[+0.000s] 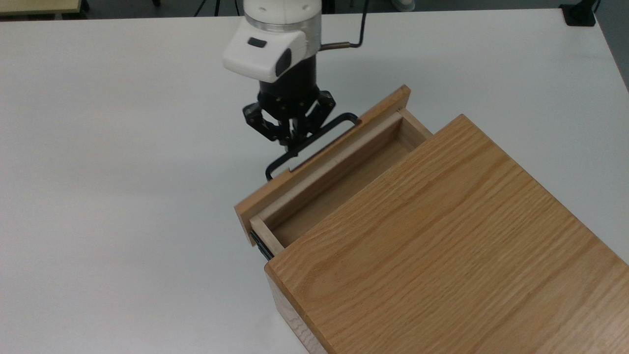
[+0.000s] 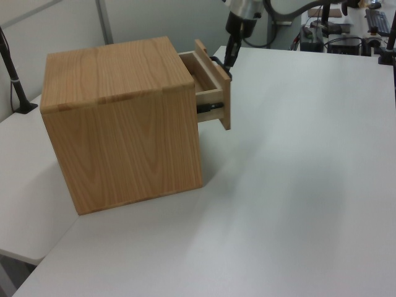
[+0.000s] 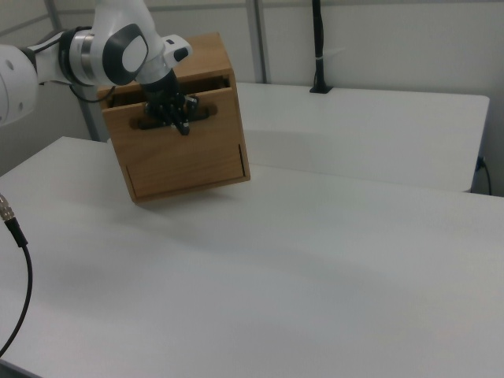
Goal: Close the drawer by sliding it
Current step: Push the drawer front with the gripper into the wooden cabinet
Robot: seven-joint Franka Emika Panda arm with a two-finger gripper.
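The drawer (image 1: 334,172) sticks partly out of the cabinet (image 1: 442,246), toward the top view's left. The gripper (image 1: 291,142) pinches its handle (image 1: 314,140) mid-bar, likely so the push runs straight along the rails.

The white table (image 1: 98,172) lies bare across about the left third of the top view and along its upper right, so there is open room on both sides of the drawer (image 1: 324,169). The cabinet (image 1: 442,246) blocks the lower right of the top view, and the drawer's front panel and black handle (image 1: 314,142) jut from it toward the centre, with the gripper (image 1: 291,140) standing right at the handle. In the right view, the table's whole lower and right portion is free.
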